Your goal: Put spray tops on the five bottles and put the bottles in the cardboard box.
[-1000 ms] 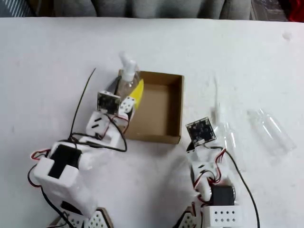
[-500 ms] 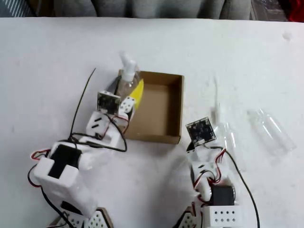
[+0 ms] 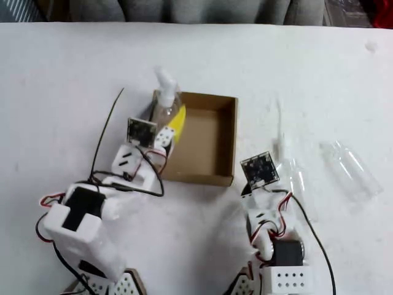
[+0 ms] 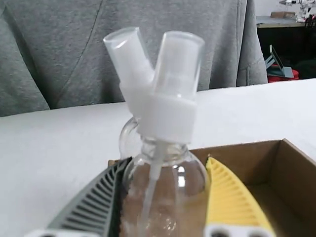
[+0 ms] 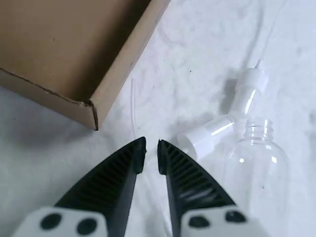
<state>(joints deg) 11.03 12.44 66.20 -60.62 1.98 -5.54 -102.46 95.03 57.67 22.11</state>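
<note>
Surface: white table (image 3: 61, 61), with grey fabric (image 3: 184, 9) along the top edge of the high view.
Left pincer (image 4: 168, 165): the grey and yellow fingers were closed around the body of a clear bottle (image 4: 163, 202) and held it upright at the left wall of the box, left of centre in the high view.
Held bottle's neck: a white spray top (image 4: 170, 94) sat on it. A second white nozzle shape leaned just behind, and it could not be told whether that belonged to another bottle.
Cardboard box (image 3: 228, 138): brown and open, it sat in the middle of the high view.
Right pincer (image 5: 150, 145): the black fingers were all but closed, with a thin slit between them, and gripped nothing. It hung over bare table just off the box's lower right corner in the high view.
Beside it: loose spray tops (image 5: 205, 136) lay on the table, just beside the neck of an uncapped bottle (image 5: 256, 163) lying flat.
Right of the high view: a second empty bottle (image 3: 353, 169) lay on its side, apart from the rest.
</note>
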